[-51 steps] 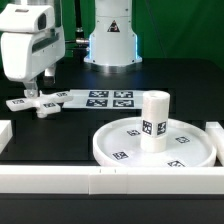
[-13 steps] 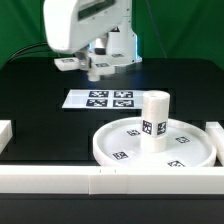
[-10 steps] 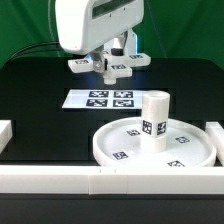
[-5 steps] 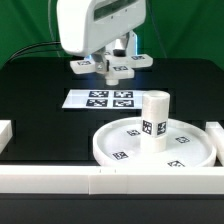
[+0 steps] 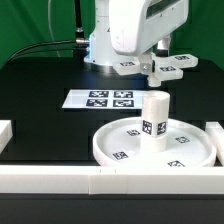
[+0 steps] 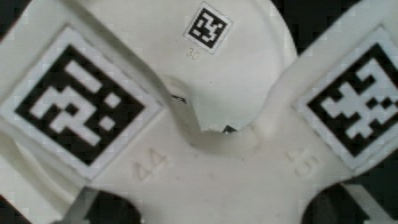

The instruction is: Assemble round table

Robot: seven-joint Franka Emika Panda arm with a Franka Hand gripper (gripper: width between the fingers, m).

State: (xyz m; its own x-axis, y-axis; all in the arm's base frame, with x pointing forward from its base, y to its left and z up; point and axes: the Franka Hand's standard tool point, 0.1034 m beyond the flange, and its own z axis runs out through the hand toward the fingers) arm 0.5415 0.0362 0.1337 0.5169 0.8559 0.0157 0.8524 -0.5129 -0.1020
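The round disc (image 5: 104, 150) lies on the table (image 5: 40, 85), near the front and toward the exterior view's right. The cylinder leg (image 5: 153, 122) stands upright on it, about at its middle. The marker board (image 5: 98, 99) lies flat on the table, behind the disc and toward the exterior view's left. The cross-shaped piece (image 5: 172, 68) hangs off the table, above and behind the leg, clamped in the gripper (image 5: 150, 68) (it fills the wrist view). The front rail (image 5: 60, 180) runs just before the disc. A second rail (image 5: 5, 133) lies at the exterior view's left edge, and a third rail (image 5: 214, 131) lies at its right edge, just beside the disc.
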